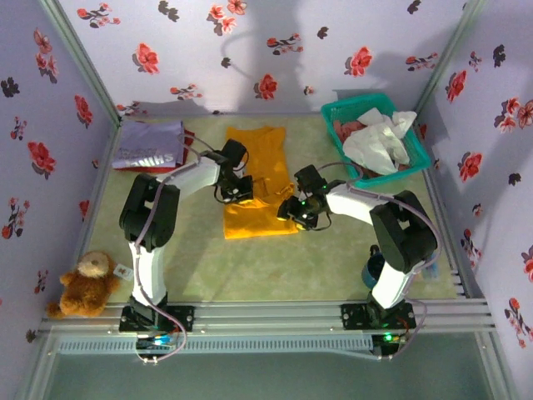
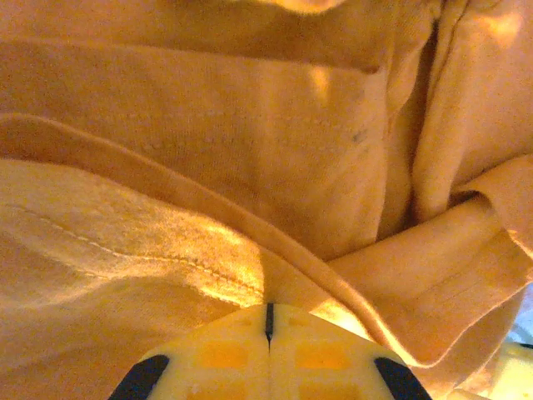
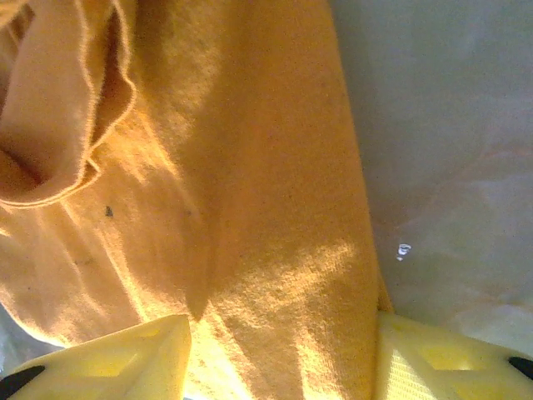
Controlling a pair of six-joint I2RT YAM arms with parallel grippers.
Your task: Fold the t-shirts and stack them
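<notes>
Yellow fingertips point(image 2: 216, 354) of the left gripper point(image 2: 269, 321) sit pressed together, only a thin slit betw. them, right at a folded hem of the orange t-shirt point(image 2: 250, 142); can't tell if any cloth is pinched in the slit. Right gripper point(image 3: 279, 358) has its fingers point(image 3: 141, 362) well apart, approx. half open, straddling the shirt's edge w/ cloth lying betw. them and bare table point(image 3: 450, 125) to one side. From above: orange t-shirt point(image 1: 258, 154) lies mid-table, partly folded; left gripper point(image 1: 236, 190) on its left side, right gripper point(image 1: 298, 212) at its lower right corner. Lavender t-shirt point(image 1: 150, 146) w/ white lettering lies folded at far left; teal basket point(image 1: 358, 104) at far right holds a white t-shirt point(image 1: 379, 142) and reddish cloth point(image 1: 346, 129); teddy bear point(image 1: 83, 283) sits near left.
</notes>
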